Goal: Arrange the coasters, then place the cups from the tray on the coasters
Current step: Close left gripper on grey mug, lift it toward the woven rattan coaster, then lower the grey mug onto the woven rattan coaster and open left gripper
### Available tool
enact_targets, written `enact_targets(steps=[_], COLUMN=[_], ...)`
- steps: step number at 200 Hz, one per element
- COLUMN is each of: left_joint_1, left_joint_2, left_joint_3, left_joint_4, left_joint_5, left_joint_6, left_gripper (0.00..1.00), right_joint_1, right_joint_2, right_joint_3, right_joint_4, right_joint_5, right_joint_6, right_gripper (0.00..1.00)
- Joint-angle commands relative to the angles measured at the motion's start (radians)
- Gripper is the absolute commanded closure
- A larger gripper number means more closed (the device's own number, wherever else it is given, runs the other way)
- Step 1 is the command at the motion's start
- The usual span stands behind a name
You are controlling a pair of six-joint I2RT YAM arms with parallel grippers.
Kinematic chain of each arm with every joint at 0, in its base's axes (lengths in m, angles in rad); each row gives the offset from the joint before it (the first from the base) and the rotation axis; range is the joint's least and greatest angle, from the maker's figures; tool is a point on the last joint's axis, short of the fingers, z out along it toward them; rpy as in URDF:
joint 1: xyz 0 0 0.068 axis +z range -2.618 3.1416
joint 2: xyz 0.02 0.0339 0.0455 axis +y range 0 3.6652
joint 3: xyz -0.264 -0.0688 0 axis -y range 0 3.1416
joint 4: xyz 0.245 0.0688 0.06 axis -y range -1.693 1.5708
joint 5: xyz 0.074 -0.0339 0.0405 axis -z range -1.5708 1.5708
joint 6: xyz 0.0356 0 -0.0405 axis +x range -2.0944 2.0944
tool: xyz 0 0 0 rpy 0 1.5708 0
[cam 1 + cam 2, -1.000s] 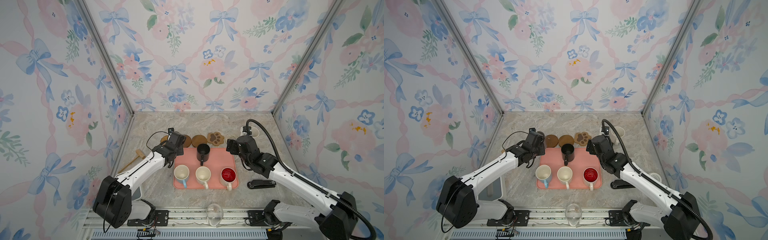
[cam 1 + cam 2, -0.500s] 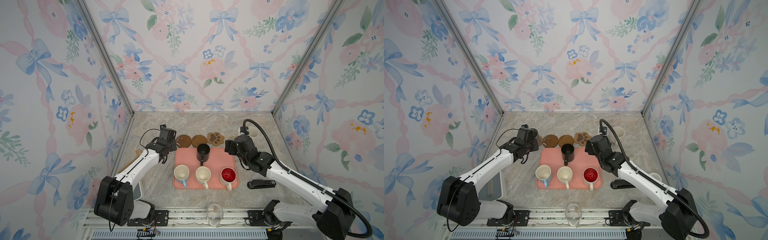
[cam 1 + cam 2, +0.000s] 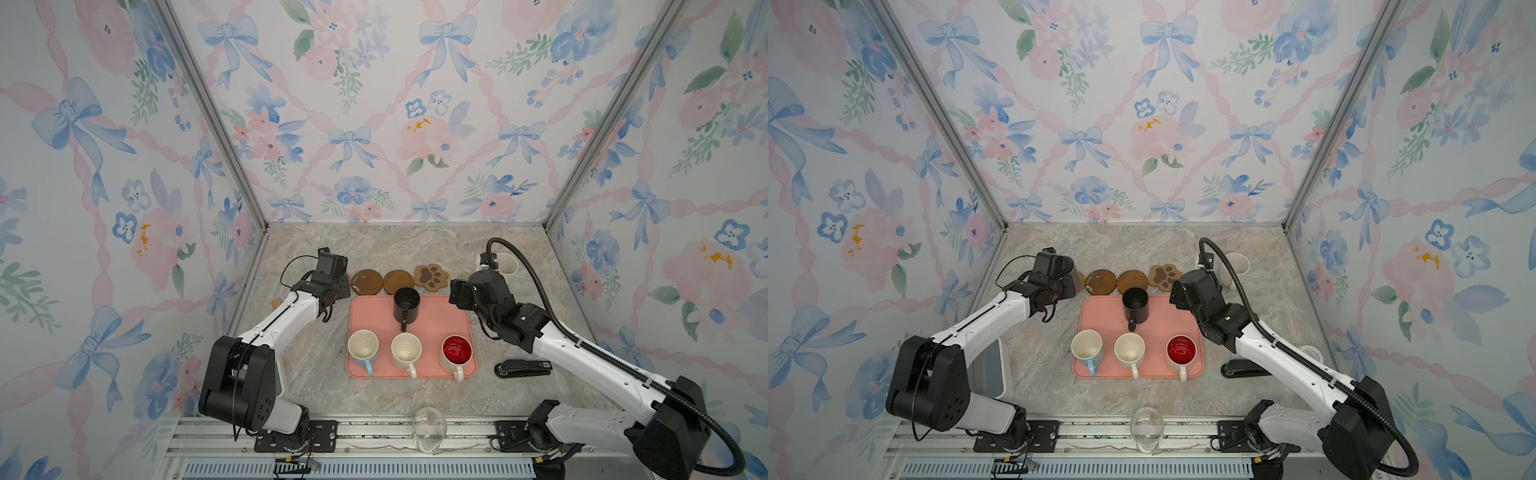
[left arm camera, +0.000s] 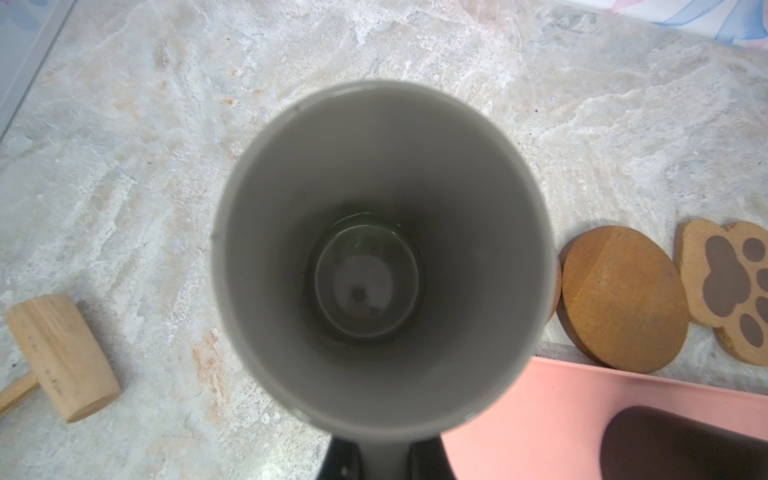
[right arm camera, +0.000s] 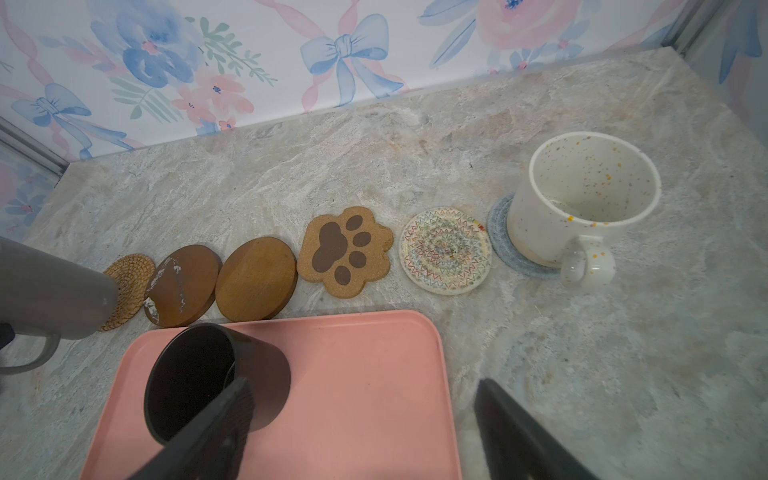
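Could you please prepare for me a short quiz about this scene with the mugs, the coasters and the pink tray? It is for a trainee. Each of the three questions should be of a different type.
1. True or false: the black mug stands on a coaster.
2. Which coaster does the speckled white mug stand on? A) the paw-print one; B) the grey-blue woven coaster; C) the tan rattan one.
3. Fill in: the left fingers are shut on the handle of the ___ mug.

Key
1. False: it stands on the tray.
2. B.
3. Grey: the grey mug fills the left wrist view.
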Motion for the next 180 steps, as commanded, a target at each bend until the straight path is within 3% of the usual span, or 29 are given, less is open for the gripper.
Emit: enact_targets(steps=[1, 180], left_joint_1=[0.014, 0.061], left_joint_2=[0.004, 0.113], left_joint_3=[0.06, 0.095], left_joint_4=[0.104, 0.138], left_joint_5=[0.001, 0.036], left_joint_6=[0.027, 0.024], left_gripper=[1.0, 1.0], right_joint_1=[-0.004, -0.003], right_joint_2=[0.002, 0.042], right_joint_3=[0.034, 0.06], right_joint_4=[-0.011, -0.012], right_joint_5=[0.006, -0.004], right_joint_6=[-0.01, -0.015], right_gripper=[0.14, 0.14])
